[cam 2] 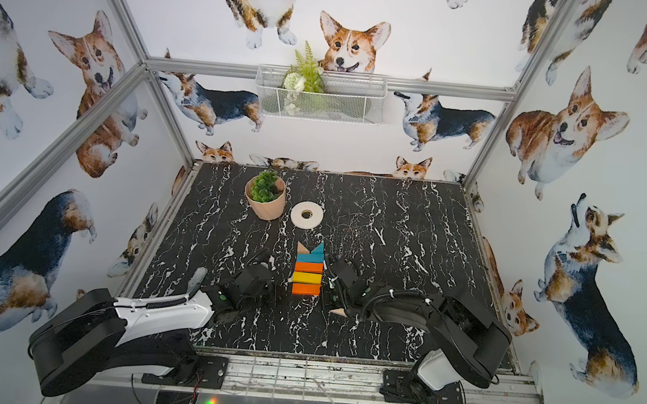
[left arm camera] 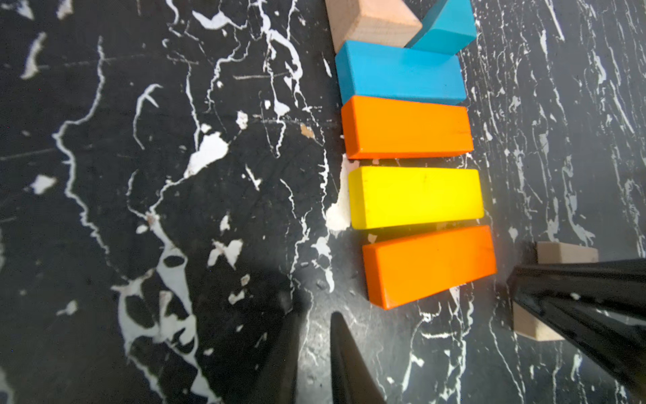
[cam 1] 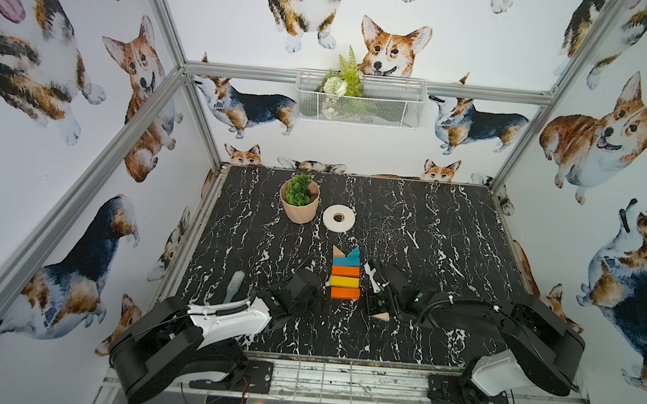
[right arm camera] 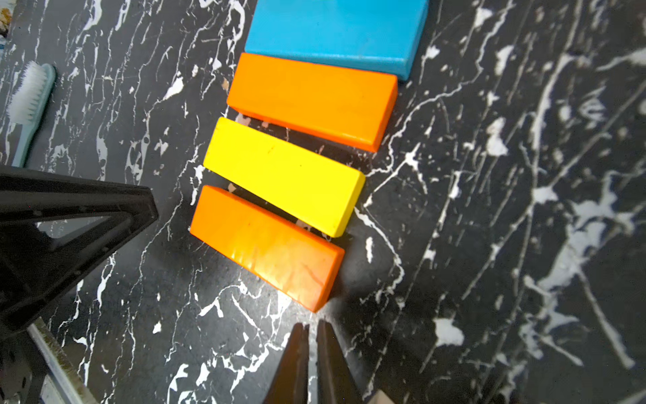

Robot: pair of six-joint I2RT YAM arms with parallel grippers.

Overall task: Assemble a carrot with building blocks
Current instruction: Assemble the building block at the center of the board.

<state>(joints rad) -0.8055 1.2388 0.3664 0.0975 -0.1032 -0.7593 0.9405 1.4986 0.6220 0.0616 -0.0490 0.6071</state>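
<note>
Carrot point(cam 1: 345, 273) first: it lies flat as a column on the black marbled table point(cam 1: 453, 233), a little toward 6 o'clock from the middle in both top views, running from 12 to 6. At its 12 o'clock end a wood triangle point(cam 1: 338, 251) and a teal triangle point(cam 1: 354, 252) sit side by side, both touching the teal bar point(cam 1: 346, 261). Toward 6 come the upper orange bar point(cam 1: 345, 271), tight against the teal one, then the yellow bar point(cam 1: 344, 282) and the lower orange bar point(cam 1: 345, 293). Thin gaps show on either side of the yellow bar, and the lower orange bar sits slightly skewed.

My left gripper point(left arm camera: 313, 320) hangs low at about 8 o'clock of that lower bar, fingers a little apart with only bare table between them. My right gripper point(right arm camera: 312, 328) is at about 4 o'clock of the same bar, fingers pressed together and holding nothing. A loose plain-wood piece point(cam 1: 380, 316) lies just beside my right gripper, at 5 o'clock of the carrot, partly hidden.

A potted plant point(cam 1: 299, 200) stands at 11 o'clock and a white tape roll point(cam 1: 339, 218) lies at 12, both well apart from the carrot. A brush point(cam 1: 234, 284) lies at 9 o'clock.
</note>
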